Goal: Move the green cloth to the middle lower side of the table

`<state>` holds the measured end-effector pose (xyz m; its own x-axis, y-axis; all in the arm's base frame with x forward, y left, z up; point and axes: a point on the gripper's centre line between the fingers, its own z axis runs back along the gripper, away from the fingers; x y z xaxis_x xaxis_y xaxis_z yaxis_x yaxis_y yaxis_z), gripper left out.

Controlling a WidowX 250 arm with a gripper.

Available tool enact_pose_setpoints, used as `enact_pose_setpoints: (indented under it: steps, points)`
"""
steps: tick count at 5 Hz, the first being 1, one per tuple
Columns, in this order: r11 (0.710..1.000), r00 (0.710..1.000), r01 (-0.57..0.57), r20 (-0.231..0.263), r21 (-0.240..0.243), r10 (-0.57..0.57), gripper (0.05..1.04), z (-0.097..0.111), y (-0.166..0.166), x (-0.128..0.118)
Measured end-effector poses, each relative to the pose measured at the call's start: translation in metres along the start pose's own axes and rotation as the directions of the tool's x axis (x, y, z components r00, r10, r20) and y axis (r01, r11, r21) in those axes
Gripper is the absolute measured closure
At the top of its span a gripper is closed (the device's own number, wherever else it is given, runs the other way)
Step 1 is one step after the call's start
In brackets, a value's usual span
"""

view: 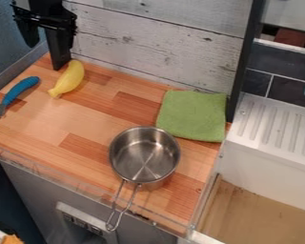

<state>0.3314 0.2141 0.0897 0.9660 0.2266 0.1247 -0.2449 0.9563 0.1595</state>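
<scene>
at eleven o'clock the hand [48, 40] hangs spread and empty; the green cloth [192, 116] lies at two on the bench [44, 125]. approach seems the step in hand: cross over, pinch it, then head for six, clear of the pot [142, 155].

- Wooden tabletop [85, 119], spanning the frame from left edge to right of centre
- Green cloth [192, 116], lying flat, right of centre
- Metal pot [144, 152], upright, just below the cloth, its handle pointing toward the bottom of the frame
- Yellow banana [70, 78], upper left
- Blue-handled utensil [21, 88], left edge
</scene>
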Motion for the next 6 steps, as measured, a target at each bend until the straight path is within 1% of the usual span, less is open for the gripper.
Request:
enact_pose_setpoints:
  steps: [1, 2, 3, 4, 5, 6]
  points:
    - [1.000, 0.999, 0.002, -0.040, -0.018, -0.002, 0.084, -0.014, -0.004, -0.005]
    - [0.995, 0.994, 0.068, -0.080, -0.075, -0.074, 0.084, -0.026, -0.043, -0.018]
    - [0.982, 0.981, 0.185, -0.051, -0.030, -0.186, 0.084, -0.011, -0.076, -0.021]
    - [0.970, 0.971, 0.236, -0.024, -0.066, -0.238, 0.084, -0.011, -0.108, -0.028]
    - [0.938, 0.942, 0.335, 0.004, -0.085, -0.336, 0.084, -0.005, -0.143, -0.025]
    - [0.904, 0.910, 0.415, 0.051, -0.106, -0.412, 0.084, 0.002, -0.176, -0.023]
